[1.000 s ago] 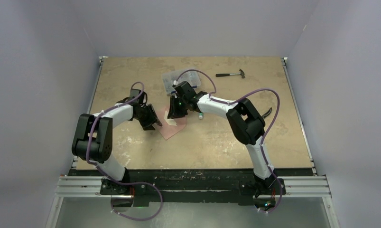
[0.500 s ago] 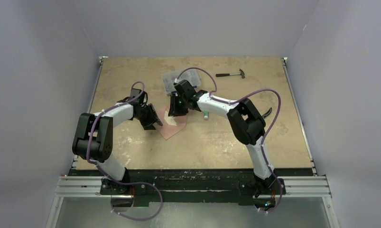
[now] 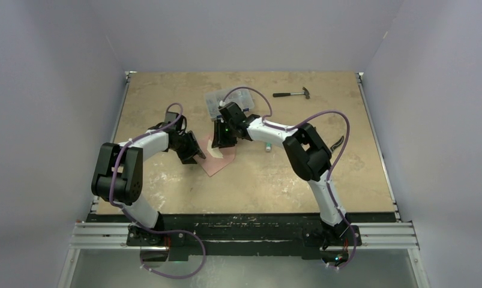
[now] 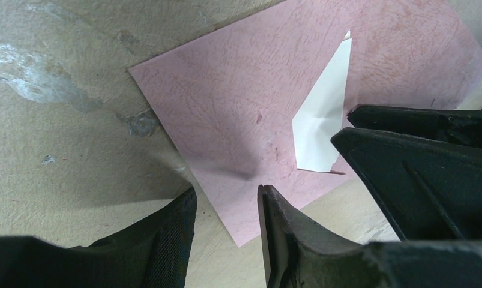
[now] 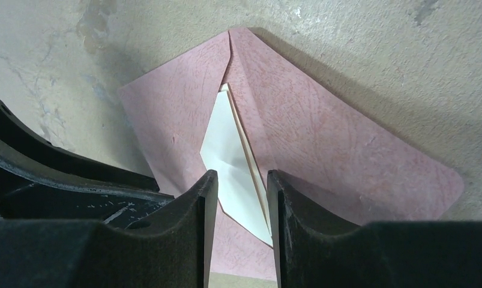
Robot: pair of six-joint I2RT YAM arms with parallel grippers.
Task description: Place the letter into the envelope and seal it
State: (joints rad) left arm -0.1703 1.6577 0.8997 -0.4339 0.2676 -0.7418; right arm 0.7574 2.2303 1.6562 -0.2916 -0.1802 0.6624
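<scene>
Salmon-pink paper envelope (image 3: 218,161) is noted flat between left gripper (image 4: 226,198) (9 o'clock) and right gripper (image 5: 238,179) (12 o'clock), both narrowly parted, nothing held; its pale triangular gap (image 5: 226,150) is best pressed shut evenly, body pinned.

The top camera looks down from high behind the arm bases over the whole counter (image 3: 256,186). The wrist cameras sit very near, looking past the left end effector (image 4: 225,198) and right end effector (image 5: 241,180) onto the envelope (image 3: 219,162), which all three views share.
</scene>
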